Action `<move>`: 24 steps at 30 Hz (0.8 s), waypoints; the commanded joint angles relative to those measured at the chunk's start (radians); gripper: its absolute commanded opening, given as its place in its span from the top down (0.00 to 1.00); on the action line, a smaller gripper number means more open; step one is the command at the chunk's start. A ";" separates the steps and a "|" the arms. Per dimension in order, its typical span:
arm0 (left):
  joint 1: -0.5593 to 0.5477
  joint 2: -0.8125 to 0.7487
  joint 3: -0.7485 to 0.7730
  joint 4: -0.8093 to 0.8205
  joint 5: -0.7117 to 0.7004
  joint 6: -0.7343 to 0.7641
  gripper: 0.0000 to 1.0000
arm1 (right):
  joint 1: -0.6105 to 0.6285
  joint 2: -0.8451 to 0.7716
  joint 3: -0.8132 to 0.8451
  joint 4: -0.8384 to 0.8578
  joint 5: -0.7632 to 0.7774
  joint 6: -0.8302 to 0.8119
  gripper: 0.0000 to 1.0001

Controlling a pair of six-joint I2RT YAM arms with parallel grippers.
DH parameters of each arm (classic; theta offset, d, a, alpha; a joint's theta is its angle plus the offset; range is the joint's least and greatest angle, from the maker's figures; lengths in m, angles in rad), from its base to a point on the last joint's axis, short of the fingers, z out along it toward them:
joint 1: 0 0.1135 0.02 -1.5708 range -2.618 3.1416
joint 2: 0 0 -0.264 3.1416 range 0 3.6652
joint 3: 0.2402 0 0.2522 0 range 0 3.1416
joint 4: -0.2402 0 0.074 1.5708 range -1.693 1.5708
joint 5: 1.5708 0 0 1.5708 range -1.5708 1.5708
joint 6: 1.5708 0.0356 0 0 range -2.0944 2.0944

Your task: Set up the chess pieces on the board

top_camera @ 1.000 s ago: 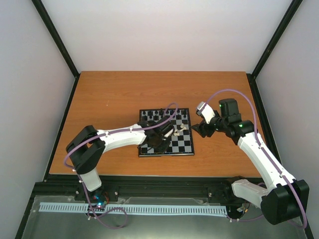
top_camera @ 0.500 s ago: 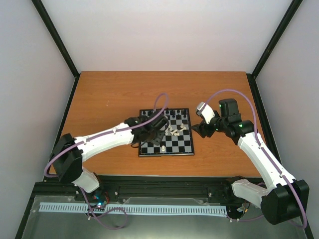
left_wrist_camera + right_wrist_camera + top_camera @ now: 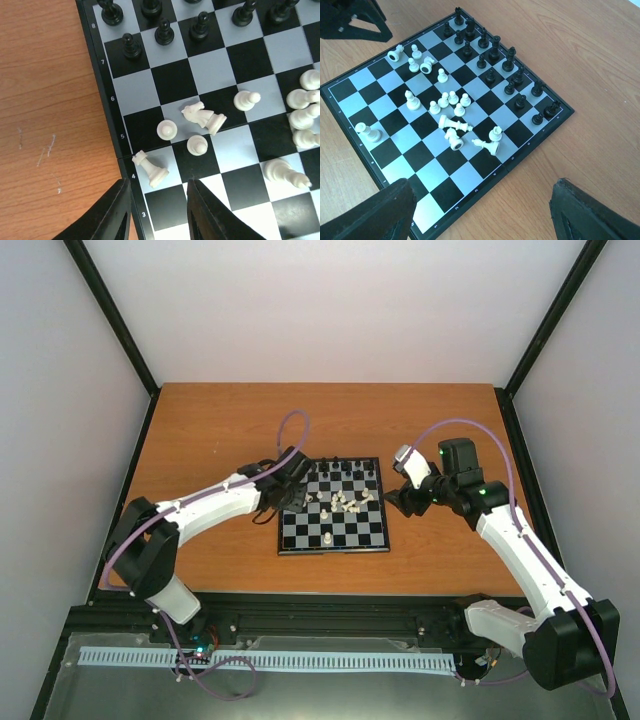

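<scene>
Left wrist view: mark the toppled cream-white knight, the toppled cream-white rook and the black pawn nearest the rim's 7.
toppled cream-white knight (image 3: 202,115), left wrist view, on its neck.
toppled cream-white rook (image 3: 150,168), left wrist view, on its stem.
black pawn nearest the rim's 7 (image 3: 131,45), left wrist view, its head.

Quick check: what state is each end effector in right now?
Left end effector: partly open, holding nothing.
Right end effector: wide open, holding nothing.

I see an orange-brown wooden table (image 3: 220,430) with faint pale scratches (image 3: 47,147) on its wood, white walls (image 3: 330,300) on the left, right and far sides, black corner posts (image 3: 110,315) at far left and right, and a pale slotted strip (image 3: 260,660) along the near ledge.
</scene>
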 commanded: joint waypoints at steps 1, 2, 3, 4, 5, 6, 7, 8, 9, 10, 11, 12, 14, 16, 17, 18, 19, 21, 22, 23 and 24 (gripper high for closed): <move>0.019 0.060 0.047 0.039 0.008 -0.010 0.69 | -0.001 0.010 -0.001 -0.003 -0.004 -0.004 0.25; 0.022 0.070 0.051 0.046 0.007 -0.009 0.70 | -0.001 0.011 -0.002 -0.003 -0.004 -0.005 0.25; 0.025 0.083 0.054 0.050 0.008 -0.007 0.70 | -0.002 0.013 -0.003 -0.005 -0.004 -0.005 0.25; 0.027 0.095 0.063 0.055 0.009 -0.006 0.70 | -0.002 0.015 -0.002 -0.004 -0.004 -0.005 0.25; 0.028 0.108 0.071 0.060 0.011 -0.004 0.70 | -0.001 0.016 -0.001 -0.006 -0.004 -0.006 0.25; 0.030 0.121 0.080 0.061 0.011 -0.003 0.71 | -0.002 0.018 -0.001 -0.006 -0.004 -0.006 0.25; 0.031 0.133 0.088 0.065 0.012 -0.001 0.71 | -0.002 0.019 -0.002 -0.006 -0.004 -0.006 0.25; 0.032 0.145 0.094 0.070 0.015 0.001 0.71 | -0.002 0.020 -0.003 -0.006 -0.003 -0.007 0.25; 0.033 0.157 0.102 0.075 0.016 0.001 0.71 | -0.001 0.021 -0.003 -0.006 -0.003 -0.008 0.25; 0.035 0.172 0.110 0.077 0.018 0.004 0.72 | -0.002 0.021 -0.002 -0.007 -0.001 -0.007 0.25; 0.039 0.187 0.117 0.077 0.023 0.005 0.73 | -0.001 0.021 -0.003 -0.006 0.000 -0.008 0.25; 0.043 0.199 0.124 0.078 0.031 0.006 0.73 | -0.001 0.021 -0.003 -0.007 0.001 -0.007 0.24; 0.050 0.219 0.132 0.084 0.041 0.009 0.74 | -0.002 0.021 -0.003 -0.007 0.000 -0.008 0.24; 0.054 0.233 0.135 0.088 0.043 0.011 0.75 | -0.002 0.025 -0.001 -0.008 -0.001 -0.008 0.24; 0.056 0.237 0.136 0.090 0.042 0.013 0.76 | -0.001 0.024 0.000 -0.009 -0.003 -0.006 0.22; 0.056 0.240 0.136 0.094 0.041 0.013 0.77 | -0.002 0.022 0.004 -0.010 -0.004 -0.002 0.21; 0.056 0.243 0.138 0.096 0.040 0.016 0.77 | -0.001 0.020 0.013 -0.017 -0.005 0.003 0.21; 0.057 0.250 0.143 0.096 0.033 0.019 0.78 | -0.001 0.004 0.033 -0.042 -0.020 0.008 0.21; 0.058 0.254 0.147 0.094 0.032 0.022 0.79 | -0.002 -0.008 0.042 -0.055 -0.025 0.010 0.21; 0.058 0.259 0.152 0.094 0.031 0.024 0.80 | -0.002 -0.024 0.044 -0.067 -0.028 0.009 0.20; 0.058 0.263 0.154 0.093 0.032 0.025 0.81 | -0.001 -0.043 0.039 -0.075 -0.023 0.006 0.20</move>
